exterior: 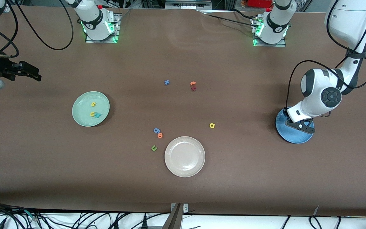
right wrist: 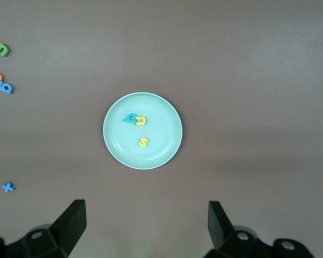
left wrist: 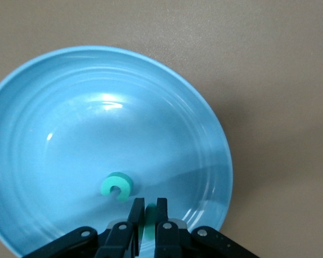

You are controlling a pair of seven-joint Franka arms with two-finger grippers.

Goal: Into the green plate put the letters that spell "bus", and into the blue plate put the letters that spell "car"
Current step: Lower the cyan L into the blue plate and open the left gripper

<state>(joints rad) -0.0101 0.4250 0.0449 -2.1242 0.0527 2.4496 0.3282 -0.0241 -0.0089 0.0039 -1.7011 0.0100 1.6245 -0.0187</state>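
The round medium-blue plate [exterior: 292,136] sat at the left arm's end of the table with a teal foam "c" [left wrist: 117,185] lying in it. The left gripper [left wrist: 146,207] hung over that plate, its fingers [left wrist: 134,210] narrowed on a small teal foam letter [left wrist: 149,220] whose shape I could not tell. A yellow foam "a" [exterior: 212,125] lay on the brown table, between the blue plate and the beige-white plate [exterior: 185,156]. The round pale mint-green plate [right wrist: 142,130] held the teal "b" [right wrist: 131,118], yellow "u" [right wrist: 141,121] and yellow "s" [right wrist: 144,142]. The right gripper [right wrist: 145,223] waited over bare table near it, fingers wide apart.
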